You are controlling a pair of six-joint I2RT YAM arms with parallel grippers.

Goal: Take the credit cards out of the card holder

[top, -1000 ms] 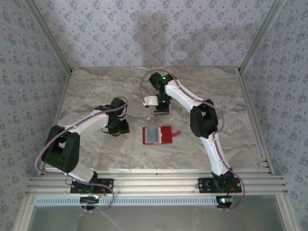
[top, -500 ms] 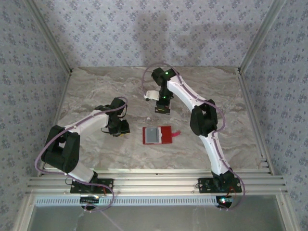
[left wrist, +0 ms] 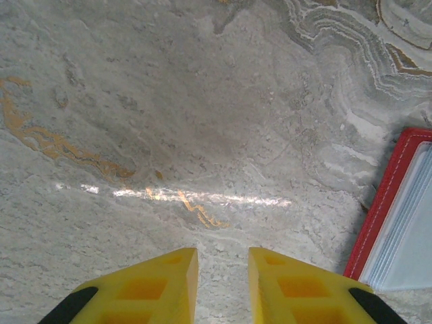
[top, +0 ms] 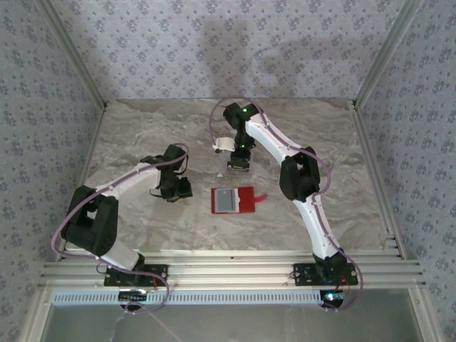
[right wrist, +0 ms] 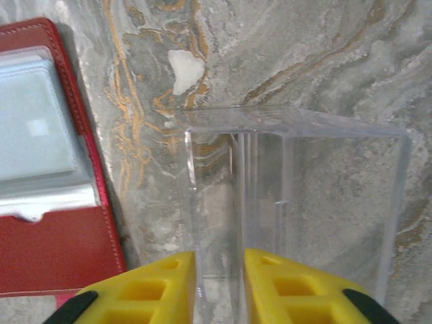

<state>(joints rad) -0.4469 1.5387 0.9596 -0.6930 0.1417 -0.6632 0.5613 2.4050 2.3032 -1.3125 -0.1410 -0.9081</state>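
The card holder (top: 234, 201) lies open and flat at mid-table, a red wallet with its pale grey pocket (top: 227, 199) facing up and a red tab (top: 261, 197) at its right. The credit cards are hidden; through the clear pocket (right wrist: 34, 128) I see just a pale sheet. My right gripper (top: 239, 165) hovers just behind the wallet. Its jaws (right wrist: 219, 255) stand open astride a thin wall of a clear plastic box (right wrist: 324, 202). My left gripper (top: 178, 194) sits left of the wallet, open (left wrist: 223, 251) over bare marble, with the wallet's red edge (left wrist: 388, 209) to its right.
The marble table (top: 142, 135) is bounded by patterned walls at the back and sides and by a metal rail (top: 228, 267) in front. A small white piece (top: 223, 144) sticks out beside the right wrist.
The right wrist shifted slightly toward the back and came forward again. The left arm and the wallet have not moved.
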